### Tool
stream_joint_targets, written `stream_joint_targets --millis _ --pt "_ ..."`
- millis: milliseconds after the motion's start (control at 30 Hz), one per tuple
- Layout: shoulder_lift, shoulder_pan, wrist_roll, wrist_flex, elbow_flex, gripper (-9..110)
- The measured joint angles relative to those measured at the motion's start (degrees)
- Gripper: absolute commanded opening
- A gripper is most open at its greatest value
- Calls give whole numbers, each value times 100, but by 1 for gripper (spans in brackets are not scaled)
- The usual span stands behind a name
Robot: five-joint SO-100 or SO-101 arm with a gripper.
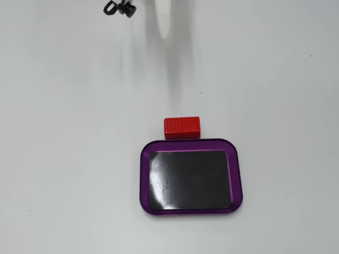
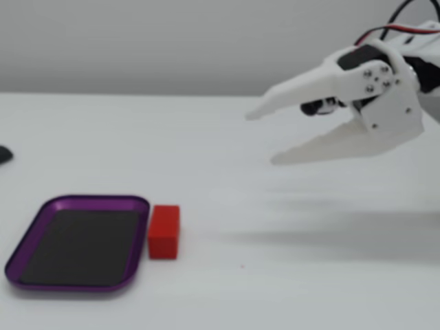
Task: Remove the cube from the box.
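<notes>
White table (image 1: 63, 159), bare apart from the task items. Box (image 1: 143, 180) sits toward the near edge in a fixed view, its black bottom empty. Gripper (image 2: 265, 137) hovers well above the table at the right of a fixed view, jaws spread, holding nothing. Cube (image 1: 181, 127) lies outside, touching or just beside the box's far rim, long axis parallel to it, well apart from the gripper

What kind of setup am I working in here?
Likely a bare tabletop test bench: plain white table, blank wall behind, only a purple tray with a red block beside it.
</notes>
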Motion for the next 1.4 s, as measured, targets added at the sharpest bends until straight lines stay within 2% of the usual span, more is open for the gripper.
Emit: stream_joint_targets --millis 67,167,300,1400 --pt "0 220 79 0 141 12" --pt "0 483 536 0 211 -1" --pt "0 598 853 0 246 0" --pt "0 598 853 0 246 0"
